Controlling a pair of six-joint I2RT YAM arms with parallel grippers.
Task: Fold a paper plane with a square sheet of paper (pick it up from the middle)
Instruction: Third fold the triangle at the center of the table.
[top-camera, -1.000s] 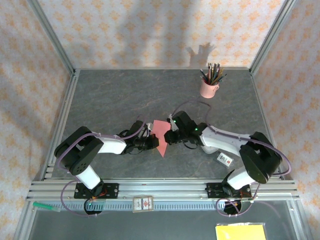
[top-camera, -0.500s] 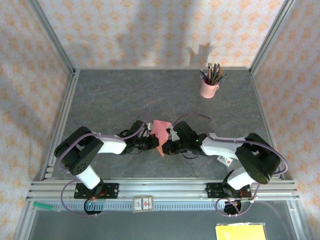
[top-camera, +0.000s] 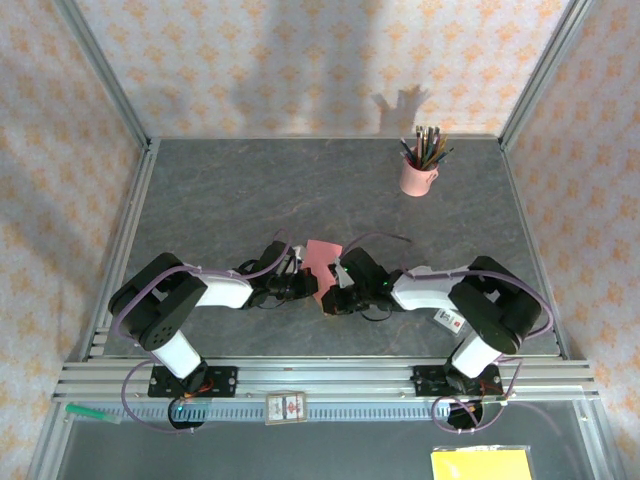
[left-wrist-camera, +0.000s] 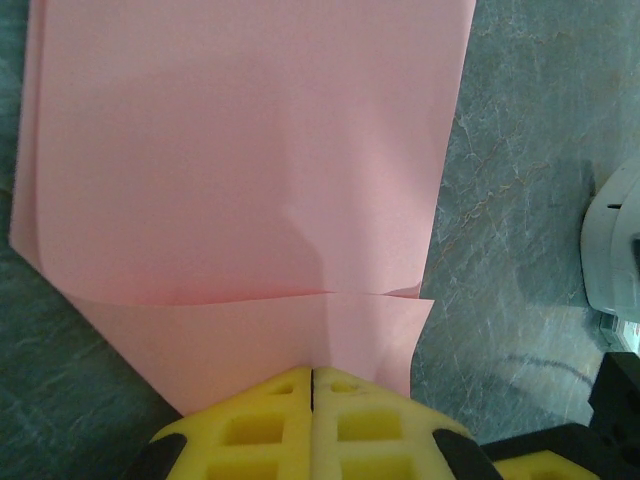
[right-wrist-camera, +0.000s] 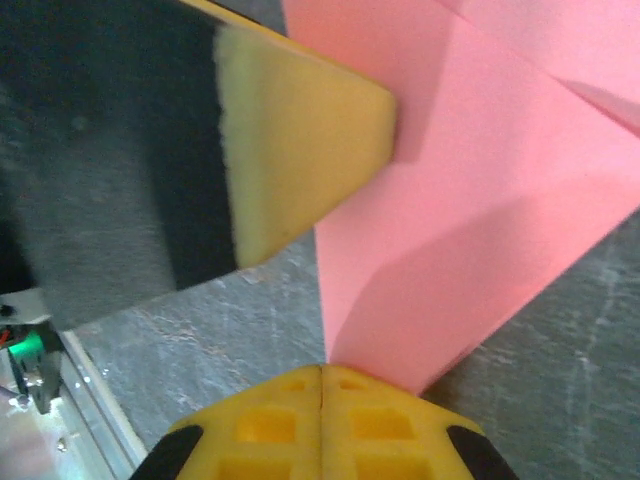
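At the centre of the top view, the creased salmon-pink sheet of paper (top-camera: 320, 260) sits between both arms. The left gripper (left-wrist-camera: 312, 372) is clamped on its lower edge, and the right gripper (right-wrist-camera: 322, 370) pinches its bottom corner.

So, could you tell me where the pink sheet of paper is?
In the top view the pink sheet of paper is held mid-table, toward the near edge, between the left arm's fingers and the right arm's fingers, well short of the pencil cup.
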